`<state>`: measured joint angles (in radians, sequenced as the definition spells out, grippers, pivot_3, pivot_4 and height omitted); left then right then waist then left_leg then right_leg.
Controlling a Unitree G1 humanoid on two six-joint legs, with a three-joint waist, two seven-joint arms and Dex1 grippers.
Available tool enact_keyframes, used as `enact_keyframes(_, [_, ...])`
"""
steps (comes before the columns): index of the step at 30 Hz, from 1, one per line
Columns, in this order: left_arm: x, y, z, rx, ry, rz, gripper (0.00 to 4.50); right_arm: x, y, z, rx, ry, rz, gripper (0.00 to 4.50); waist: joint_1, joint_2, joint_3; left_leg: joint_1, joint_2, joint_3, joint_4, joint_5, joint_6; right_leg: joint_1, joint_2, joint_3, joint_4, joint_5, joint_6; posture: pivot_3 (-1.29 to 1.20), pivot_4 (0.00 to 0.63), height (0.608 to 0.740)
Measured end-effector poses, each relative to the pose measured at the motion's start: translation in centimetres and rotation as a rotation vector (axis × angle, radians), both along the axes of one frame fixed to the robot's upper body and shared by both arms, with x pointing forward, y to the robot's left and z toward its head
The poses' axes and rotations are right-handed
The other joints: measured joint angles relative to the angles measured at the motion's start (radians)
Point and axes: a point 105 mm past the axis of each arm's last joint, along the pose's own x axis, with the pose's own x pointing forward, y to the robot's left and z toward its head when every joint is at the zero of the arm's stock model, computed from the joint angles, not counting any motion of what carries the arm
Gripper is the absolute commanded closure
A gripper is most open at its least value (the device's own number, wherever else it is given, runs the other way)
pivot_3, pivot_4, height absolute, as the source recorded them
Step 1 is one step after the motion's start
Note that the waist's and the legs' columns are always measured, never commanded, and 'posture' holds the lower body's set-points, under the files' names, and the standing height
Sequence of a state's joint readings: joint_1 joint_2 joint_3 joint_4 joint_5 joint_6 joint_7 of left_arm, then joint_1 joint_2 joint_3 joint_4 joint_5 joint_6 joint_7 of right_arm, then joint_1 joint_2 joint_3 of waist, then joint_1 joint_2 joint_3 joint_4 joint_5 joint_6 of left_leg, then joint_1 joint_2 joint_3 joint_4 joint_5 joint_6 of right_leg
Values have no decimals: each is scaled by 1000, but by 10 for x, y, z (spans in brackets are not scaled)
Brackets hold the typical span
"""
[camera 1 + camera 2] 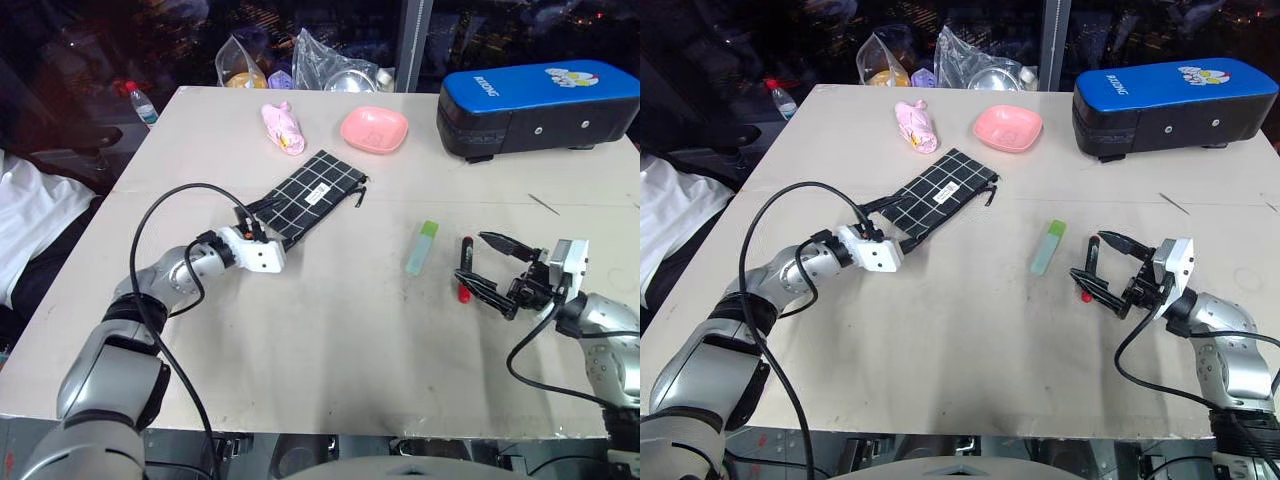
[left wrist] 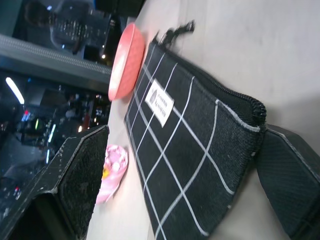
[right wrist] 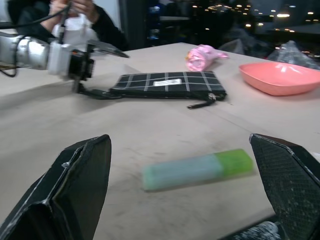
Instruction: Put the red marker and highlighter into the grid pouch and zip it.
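So the red marker lies on the table below the right gripper's wide-open, empty fingers (left gripper, also open and empty, straddles the grid pouch's near end).

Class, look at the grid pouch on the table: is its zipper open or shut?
Shut, as far as visible: the grid pouch shows closed zipper teeth along its edge, with no lining visible and the pull at the end.

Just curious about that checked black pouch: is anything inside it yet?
The grid pouch looks flat, but its inside is covered. The red marker and the highlighter both lie outside it on the table.
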<state>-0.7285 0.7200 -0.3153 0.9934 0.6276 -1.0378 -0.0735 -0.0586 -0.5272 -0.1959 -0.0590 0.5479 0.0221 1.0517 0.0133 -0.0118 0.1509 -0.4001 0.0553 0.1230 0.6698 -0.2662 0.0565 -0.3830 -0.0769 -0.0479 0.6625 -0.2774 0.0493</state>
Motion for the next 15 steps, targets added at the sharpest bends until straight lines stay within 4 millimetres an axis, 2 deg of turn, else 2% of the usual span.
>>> enact_keyframes(2, [2,-2,0,-8,-3,1,68,2,0,2,2,-7,-10,36,0,0,0,0,0,0,0,0,0,0,0,0,0,0,0,0,150,740])
enact_keyframes(5, [6,-5,1,-22,-8,12,784,2,-1,2,1,-9,-19,0,0,0,0,0,0,0,0,0,0,0,0,0,0,0,0,0,150,740])
enact_keyframes(9, [11,-9,1,-15,-15,21,2692,3,-1,1,-4,-9,-27,0,-1,0,0,0,0,0,0,0,0,0,0,0,0,0,0,0,150,740])
enact_keyframes(10, [12,-9,0,-13,-15,25,3320,3,-1,1,-3,-9,-29,0,-1,0,0,0,0,0,0,0,0,0,0,0,0,0,0,0,150,740])
enact_keyframes(13, [17,-10,8,-25,-44,35,4479,3,-2,1,-3,-8,-32,0,0,0,0,0,0,0,0,0,0,0,0,0,0,0,0,0,150,740])
enact_keyframes(15, [18,-10,9,-28,-49,40,4479,3,-2,1,-2,-9,-32,0,0,0,0,0,0,0,0,0,0,0,0,0,0,0,0,0,150,740])
